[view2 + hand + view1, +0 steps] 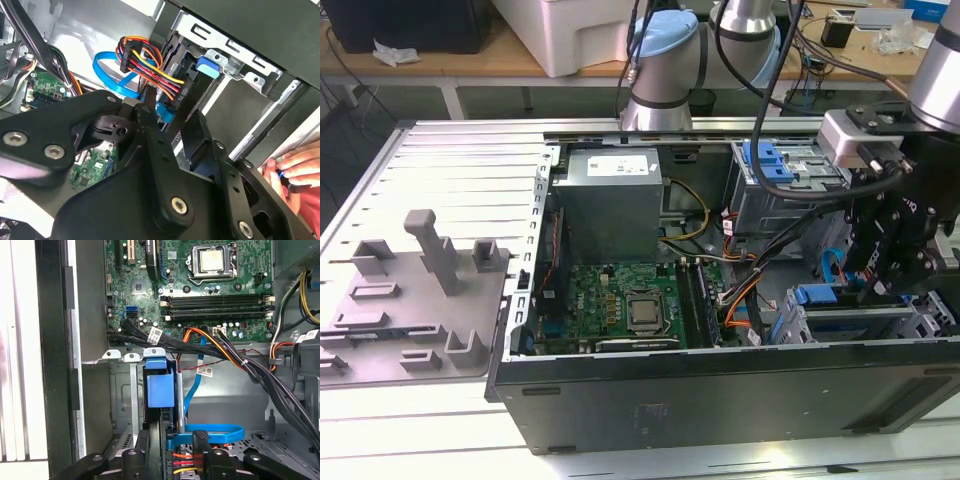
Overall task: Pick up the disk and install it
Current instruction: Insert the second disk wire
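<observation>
Disk [160, 390], blue carrier showing, sits edge-on in the drive cage [125, 395] at the case's front corner; in the exterior view its blue tab [817, 295] lies at the exterior view's right, beside the motherboard [620, 305]. Gripper [177, 440] directly over it, black fingers [200, 135] straddling the carrier's end; whether they clamp it or merely flank it, cannot tell. Blue data cable [215, 432] and coloured power leads [150, 65] run just beside the fingers. A person's hands are beyond the case edge.
</observation>
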{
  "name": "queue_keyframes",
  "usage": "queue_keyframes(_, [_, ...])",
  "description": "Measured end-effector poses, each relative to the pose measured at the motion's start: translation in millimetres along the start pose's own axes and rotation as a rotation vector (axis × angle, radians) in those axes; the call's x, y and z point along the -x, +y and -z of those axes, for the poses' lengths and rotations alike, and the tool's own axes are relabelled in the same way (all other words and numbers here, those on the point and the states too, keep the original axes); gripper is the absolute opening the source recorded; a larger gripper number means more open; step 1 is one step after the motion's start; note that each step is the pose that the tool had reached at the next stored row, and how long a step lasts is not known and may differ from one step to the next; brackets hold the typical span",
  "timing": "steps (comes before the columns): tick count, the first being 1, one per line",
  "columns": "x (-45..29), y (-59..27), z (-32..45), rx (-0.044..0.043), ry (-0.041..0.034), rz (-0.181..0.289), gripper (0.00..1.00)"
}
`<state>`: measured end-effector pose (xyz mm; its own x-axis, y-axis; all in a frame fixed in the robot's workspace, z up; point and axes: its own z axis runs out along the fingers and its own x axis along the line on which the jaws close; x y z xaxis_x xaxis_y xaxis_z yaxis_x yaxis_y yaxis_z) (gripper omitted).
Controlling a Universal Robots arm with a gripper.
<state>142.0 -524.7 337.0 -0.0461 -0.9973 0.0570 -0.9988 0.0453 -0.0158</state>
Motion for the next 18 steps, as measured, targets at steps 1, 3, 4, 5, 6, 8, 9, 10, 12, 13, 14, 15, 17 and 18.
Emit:
queue_keyframes(1, [0.0,0.0,1.1,0.0000,-0.0002,0.000,0.48])
queue_keyframes(3, [-0.1,0.0,3.6,0.0000,-0.0003,0.000,0.48])
queue_keyframes(4, [-0.2,-0.1,5.2,0.0000,-0.0004,0.000,0.48])
queue_keyframes(5, [-0.2,-0.1,6.7,0.0000,-0.0004,0.000,0.48])
queue_keyframes(6, [-0.3,-0.1,8.3,0.0000,-0.0003,0.000,0.48])
queue_keyframes(8, [-0.4,-0.1,11.0,0.0000,-0.0005,0.000,0.48])
queue_keyframes(9, [-0.5,-0.1,12.4,0.0000,-0.0004,0.000,0.48])
queue_keyframes(10, [-0.6,-0.1,13.6,0.0000,-0.0003,0.000,0.48])
queue_keyframes(12, [-0.8,-0.1,16.6,0.0000,-0.0005,0.000,0.48])
queue_keyframes(13, [-0.9,0.0,19.3,0.0000,-0.0003,0.000,0.48])
queue_keyframes(14, [-1.1,0.0,21.4,0.0000,-0.0005,0.000,0.48])
queue_keyframes(15, [-1.1,0.1,23.3,0.0000,-0.0003,0.000,0.48])
queue_keyframes(17, [-1.3,0.2,25.0,0.0001,-0.0005,0.000,0.48])
queue_keyframes(18, [-1.3,0.3,25.5,0.0000,-0.0005,0.000,0.48])
